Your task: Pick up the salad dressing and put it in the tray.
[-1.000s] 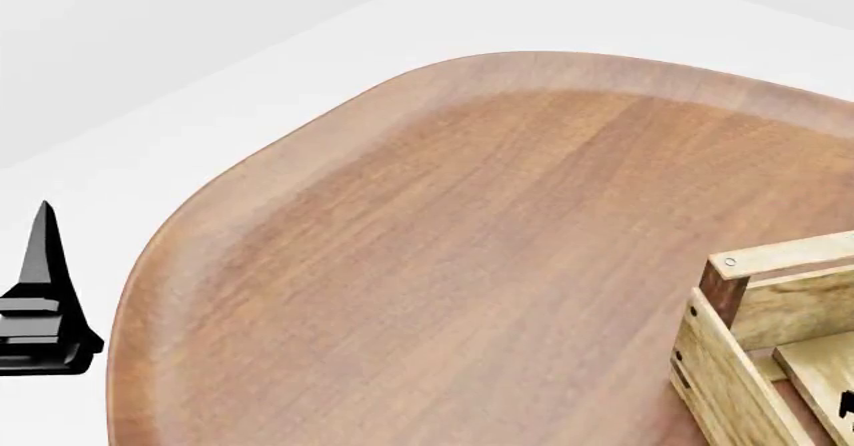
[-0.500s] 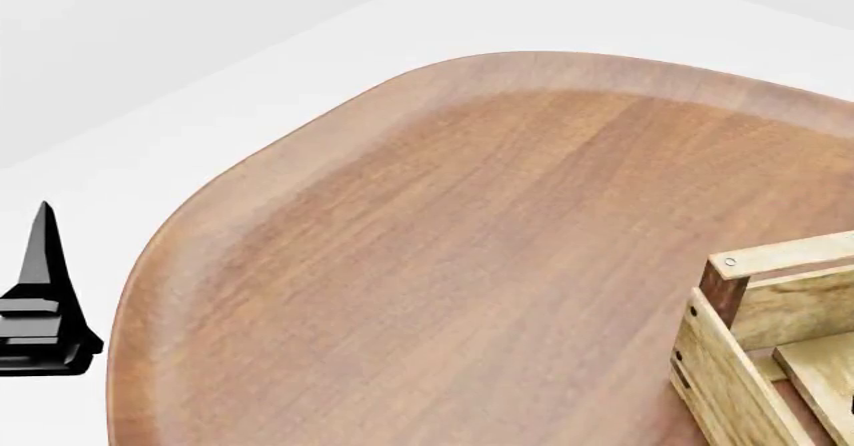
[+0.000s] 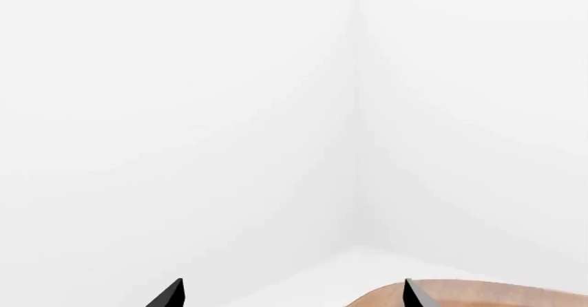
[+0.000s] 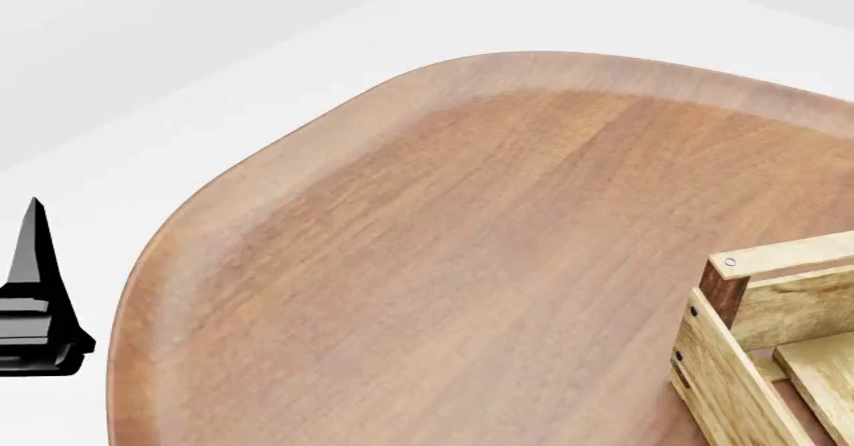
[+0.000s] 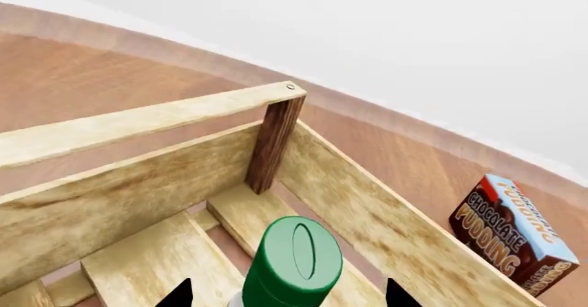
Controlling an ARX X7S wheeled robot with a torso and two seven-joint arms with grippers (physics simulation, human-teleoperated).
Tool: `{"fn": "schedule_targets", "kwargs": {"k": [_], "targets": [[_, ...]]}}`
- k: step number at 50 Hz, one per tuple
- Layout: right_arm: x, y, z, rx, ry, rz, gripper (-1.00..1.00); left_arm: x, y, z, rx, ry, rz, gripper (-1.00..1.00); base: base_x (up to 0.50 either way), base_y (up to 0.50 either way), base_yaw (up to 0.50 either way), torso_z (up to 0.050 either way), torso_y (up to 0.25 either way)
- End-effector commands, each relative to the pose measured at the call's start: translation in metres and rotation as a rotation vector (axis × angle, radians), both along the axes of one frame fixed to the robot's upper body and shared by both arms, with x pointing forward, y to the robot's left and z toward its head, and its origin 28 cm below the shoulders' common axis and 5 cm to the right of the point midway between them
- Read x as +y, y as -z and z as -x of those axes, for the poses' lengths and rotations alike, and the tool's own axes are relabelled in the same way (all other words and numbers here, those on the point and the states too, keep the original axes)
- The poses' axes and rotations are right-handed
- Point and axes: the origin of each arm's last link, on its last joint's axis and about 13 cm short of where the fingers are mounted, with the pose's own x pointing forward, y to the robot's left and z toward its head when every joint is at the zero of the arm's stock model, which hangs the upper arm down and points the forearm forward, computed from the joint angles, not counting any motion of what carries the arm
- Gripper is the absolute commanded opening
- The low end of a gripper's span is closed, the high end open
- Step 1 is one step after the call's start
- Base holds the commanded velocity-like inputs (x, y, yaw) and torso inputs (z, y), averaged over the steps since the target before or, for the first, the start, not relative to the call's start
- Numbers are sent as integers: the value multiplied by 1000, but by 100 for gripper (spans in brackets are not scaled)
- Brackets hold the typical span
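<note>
The salad dressing bottle, with its green cap (image 5: 294,259), is inside the tray, a light-wood crate (image 5: 138,176) with a dark brown corner post (image 5: 273,142). The cap points towards the right wrist camera, over the slatted bottom. My right gripper (image 5: 286,294) is open, its black fingertips (image 5: 181,294) set wide on either side of the cap with gaps to it. It does not show in the head view, where only the crate's corner (image 4: 747,316) is seen at the lower right. My left gripper (image 3: 292,294) is open and empty, off the table's left edge (image 4: 34,301).
The round wooden table (image 4: 467,236) fills the head view, with white floor and walls around it. A chocolate pudding box (image 5: 514,235) stands on the table just outside the crate's wall.
The black tip of my right gripper at the head view's lower right edge has slipped out of view. My left gripper has shifted slightly left.
</note>
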Motion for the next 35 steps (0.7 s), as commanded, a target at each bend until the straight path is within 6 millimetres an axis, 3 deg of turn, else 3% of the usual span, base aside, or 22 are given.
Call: {"fn": "schedule_targets", "kwargs": {"k": [1,8,12,19,24,35], "targets": [[14,-26,19,-63,-58,52,100,1,-3,3,-12,-5,0,100,0,0,0,0,0],[32,-39,36,-166,-116,115,100,3,-4,5,-26,-10,7,100,0,0,0,0,0],[52,-59,52,-295,-166,148,100,2,-7,8,-44,-8,0,100,0,0,0,0,0],[77,-72,66,-481,-202,178,100,4,-14,13,-119,-37,12,100,0,0,0,0,0],[93,-67,71,-572,-214,137,100,4,-17,16,-143,-41,30,100,0,0,0,0,0],[107,-68,98,-731,-224,78,100,6,-27,28,-233,-62,82,100,0,0,0,0,0]]}}
